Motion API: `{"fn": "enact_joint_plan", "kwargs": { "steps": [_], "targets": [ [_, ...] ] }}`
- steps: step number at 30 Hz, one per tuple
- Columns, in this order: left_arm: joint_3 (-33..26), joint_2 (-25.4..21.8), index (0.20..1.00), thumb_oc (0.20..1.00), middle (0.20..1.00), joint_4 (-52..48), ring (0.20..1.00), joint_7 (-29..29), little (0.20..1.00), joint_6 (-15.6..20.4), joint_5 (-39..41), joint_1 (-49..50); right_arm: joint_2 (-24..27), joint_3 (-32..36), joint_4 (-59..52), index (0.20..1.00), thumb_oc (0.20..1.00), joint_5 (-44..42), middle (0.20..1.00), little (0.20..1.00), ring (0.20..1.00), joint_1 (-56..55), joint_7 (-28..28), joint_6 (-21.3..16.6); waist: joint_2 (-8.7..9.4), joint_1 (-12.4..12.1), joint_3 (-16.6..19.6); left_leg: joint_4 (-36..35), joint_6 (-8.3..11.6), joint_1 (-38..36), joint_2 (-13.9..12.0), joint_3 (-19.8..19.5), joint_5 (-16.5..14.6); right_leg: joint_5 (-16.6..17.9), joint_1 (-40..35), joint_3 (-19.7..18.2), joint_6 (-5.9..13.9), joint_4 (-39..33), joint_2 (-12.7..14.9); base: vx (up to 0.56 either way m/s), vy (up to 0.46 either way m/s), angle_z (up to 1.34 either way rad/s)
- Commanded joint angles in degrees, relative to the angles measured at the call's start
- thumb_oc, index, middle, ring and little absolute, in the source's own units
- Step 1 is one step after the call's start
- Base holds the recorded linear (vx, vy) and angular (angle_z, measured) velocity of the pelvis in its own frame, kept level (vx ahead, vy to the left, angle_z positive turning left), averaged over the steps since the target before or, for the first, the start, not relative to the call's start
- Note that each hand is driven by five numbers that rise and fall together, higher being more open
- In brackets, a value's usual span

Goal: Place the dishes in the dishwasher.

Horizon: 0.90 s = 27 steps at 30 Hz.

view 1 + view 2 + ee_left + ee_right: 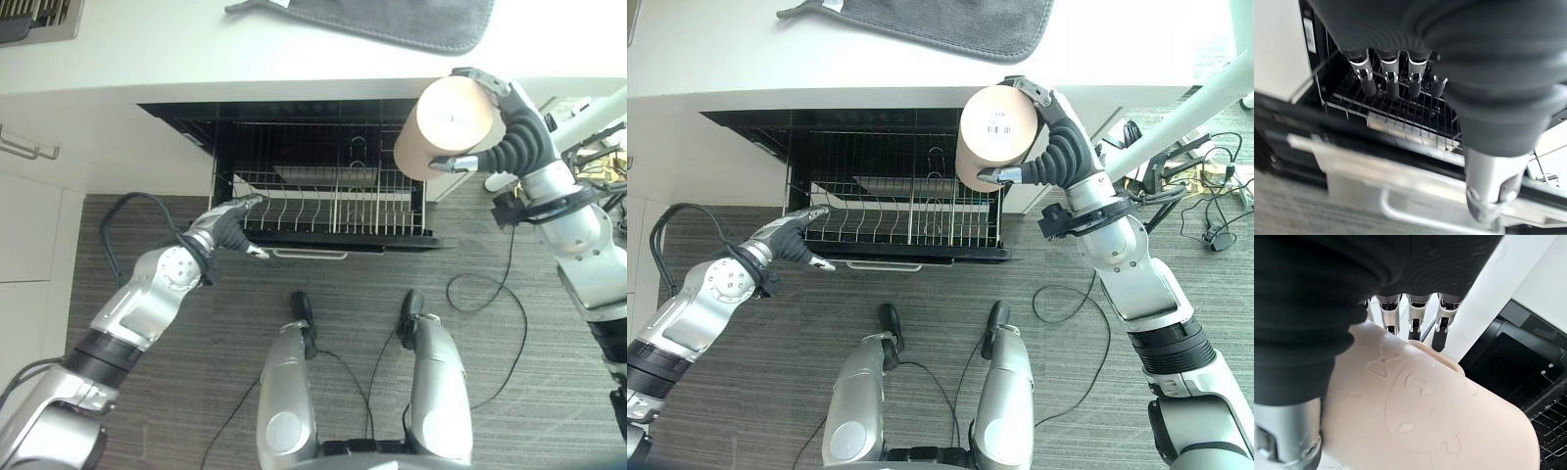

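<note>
My right hand is shut on a pale pink cup, gripped round its side and held bottom-up above the right end of the dishwasher rack. In the right wrist view the cup lies against the palm with fingers past its rim. The wire rack is pulled out of the open black dishwasher under the counter. My left hand hovers at the rack's front left corner, open, its straight fingers pointing into the rack.
A grey mat lies on the white counter above the dishwasher. White cabinet fronts stand at the left. The rack's silver front handle faces me over grey striped floor.
</note>
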State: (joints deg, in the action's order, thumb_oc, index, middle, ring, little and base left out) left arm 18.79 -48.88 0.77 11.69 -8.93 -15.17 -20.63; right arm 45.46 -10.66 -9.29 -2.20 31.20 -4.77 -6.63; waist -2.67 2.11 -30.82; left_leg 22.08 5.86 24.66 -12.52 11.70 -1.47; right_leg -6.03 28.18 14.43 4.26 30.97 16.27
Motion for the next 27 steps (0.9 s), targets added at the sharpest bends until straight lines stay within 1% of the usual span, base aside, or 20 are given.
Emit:
{"fn": "enact_joint_plan", "kwargs": {
  "steps": [1, 6, 11, 17, 19, 23, 27],
  "targets": [
    [0.86, -0.79, 1.000, 1.000, 1.000, -0.83, 1.000, 0.81, 1.000, 0.03, -0.94, 0.90, -1.42, -2.33, 5.50, 0.200, 0.200, 1.24, 0.200, 0.200, 0.200, -3.47, 1.88, 0.80, 0.35, -0.62, 2.69, -0.91, 0.44, -3.09, -2.01, -0.63, -6.10, -5.16, -2.87, -2.12, 4.89, -1.61, 2.59, 0.00, 0.000, 0.00],
    [2.11, 0.48, 1.000, 1.000, 1.000, -0.58, 1.000, 3.21, 1.000, -1.29, -0.34, 3.07, -1.82, -2.37, 5.17, 0.200, 0.200, 0.90, 0.200, 0.200, 0.200, -5.02, 1.86, -0.46, 0.47, -0.54, 2.37, -0.98, 0.32, -3.17, -2.09, -0.58, -6.14, -5.08, -3.29, -2.01, 4.74, -2.14, 2.11, 0.00, -0.002, -0.01],
    [2.21, 2.10, 1.000, 1.000, 1.000, -1.39, 1.000, 3.55, 1.000, -2.73, 0.21, 6.60, -2.29, -1.10, 1.59, 0.200, 0.200, 0.01, 0.200, 0.200, 0.200, -8.75, 2.44, -1.49, 0.59, -0.19, 2.00, -1.21, 0.14, -3.13, -2.07, -0.33, -6.14, -4.99, -3.45, -2.18, 4.81, -2.63, 1.75, 0.00, 0.000, 0.00],
    [1.72, 3.58, 1.000, 1.000, 1.000, -3.45, 1.000, 3.12, 1.000, -4.11, 0.98, 11.20, -3.03, 0.48, -4.45, 0.200, 0.200, -1.14, 0.200, 0.200, 0.200, -14.07, 3.49, -3.21, 0.59, 0.44, 1.43, -1.81, -0.15, -3.45, -1.99, 0.18, -6.02, -4.83, -3.88, -2.43, 4.89, -3.44, 1.07, 0.00, 0.005, -0.03],
    [1.58, 4.37, 1.000, 1.000, 1.000, -4.23, 1.000, 2.23, 1.000, -4.68, 1.55, 12.92, -3.51, 0.65, -7.42, 0.200, 0.200, -1.36, 0.200, 0.200, 0.200, -16.06, 4.80, -3.78, 0.72, 0.81, 1.03, -1.80, -0.29, -3.50, -2.04, 0.49, -5.96, -4.85, -3.93, -2.66, 4.89, -3.51, 0.80, -0.02, 0.015, -0.09],
    [0.90, 4.91, 1.000, 1.000, 1.000, -5.48, 1.000, 1.38, 1.000, -5.52, 2.41, 15.10, -3.50, 0.94, -9.89, 0.200, 0.200, -1.93, 0.200, 0.200, 0.200, -18.50, 5.95, -4.95, 0.85, 1.23, 1.03, -2.46, -0.31, -3.91, -2.05, 0.94, -5.62, -4.73, -4.66, -2.50, 4.76, -4.65, 0.26, -0.01, 0.007, -0.04],
    [0.71, 4.71, 1.000, 1.000, 1.000, -5.76, 1.000, 1.11, 1.000, -6.05, 3.01, 16.13, -3.30, 1.36, -10.64, 0.200, 0.200, -2.91, 0.200, 0.200, 0.200, -19.46, 5.74, -5.07, 0.88, 1.40, 1.03, -3.08, -0.24, -4.05, -1.94, 1.18, -5.05, -4.27, -5.04, -2.20, 4.67, -5.66, -0.04, -0.02, 0.005, -0.13]
  ]
}}
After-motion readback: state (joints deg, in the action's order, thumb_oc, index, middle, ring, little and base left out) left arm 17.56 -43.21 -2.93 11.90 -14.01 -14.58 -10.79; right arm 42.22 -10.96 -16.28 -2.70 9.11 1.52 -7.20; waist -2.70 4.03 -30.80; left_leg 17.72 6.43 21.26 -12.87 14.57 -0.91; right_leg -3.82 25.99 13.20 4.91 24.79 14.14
